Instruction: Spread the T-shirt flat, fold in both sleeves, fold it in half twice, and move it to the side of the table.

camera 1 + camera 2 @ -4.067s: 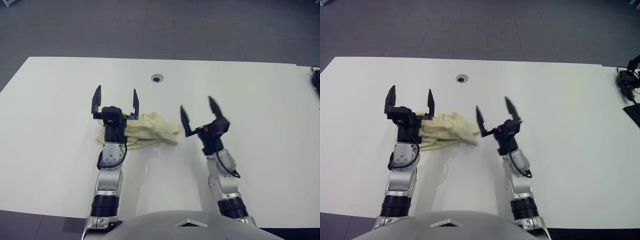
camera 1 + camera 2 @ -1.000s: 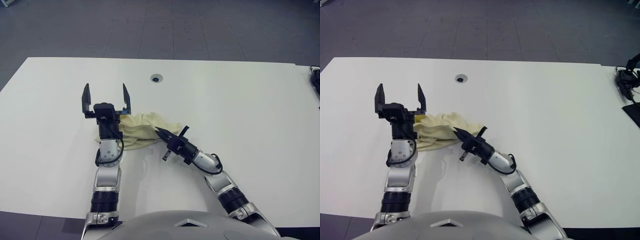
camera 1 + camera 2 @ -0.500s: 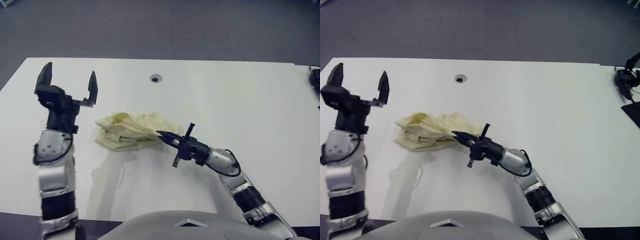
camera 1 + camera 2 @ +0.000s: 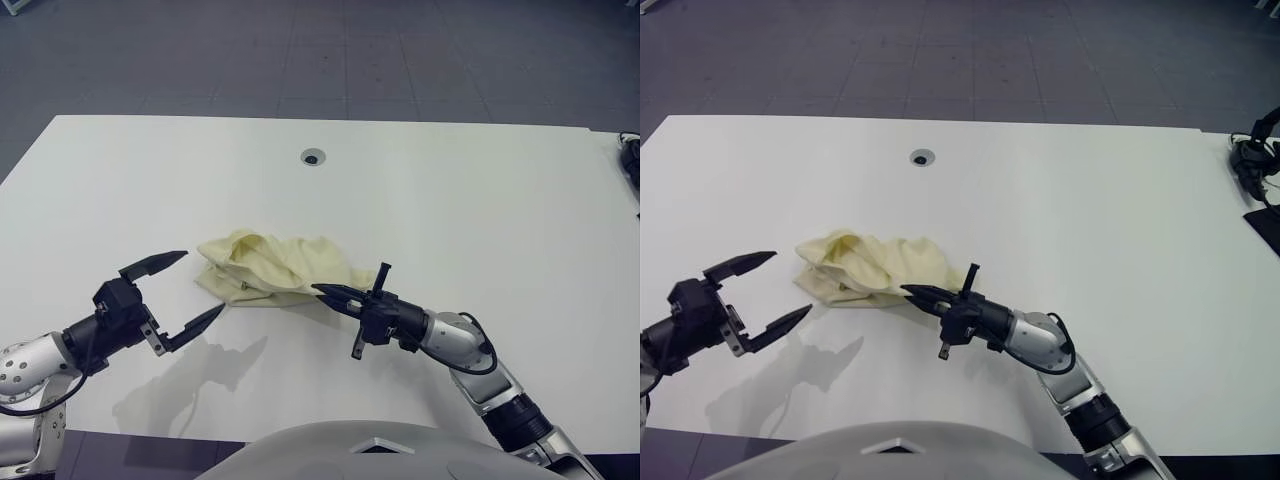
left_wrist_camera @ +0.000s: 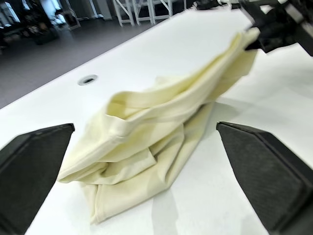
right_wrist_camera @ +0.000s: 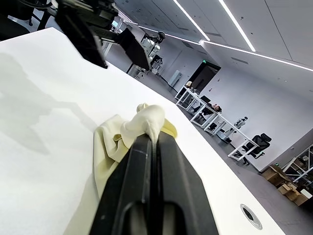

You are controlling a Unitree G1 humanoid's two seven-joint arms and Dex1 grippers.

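Note:
A pale yellow T-shirt [image 4: 266, 267] lies crumpled in a heap near the middle of the white table [image 4: 480, 190]. My right gripper [image 4: 325, 292] is shut on the T-shirt's right edge, low over the table; the pinched cloth bulges over its fingertips [image 6: 149, 142]. My left gripper [image 4: 200, 285] is open, hovering just left of the heap with its fingers [image 5: 32, 166] spread and pointing toward the T-shirt [image 5: 156, 147], not touching it.
A round cable hole [image 4: 313, 157] sits in the table behind the shirt. Dark cables [image 4: 1252, 160] lie at the table's far right edge. Bare tabletop stretches to the left, right and back of the heap.
My left gripper dropped a little from high at the left to hover beside the shirt, turning sideways. The right gripper drew back a little toward me, pulling the shirt's edge with it.

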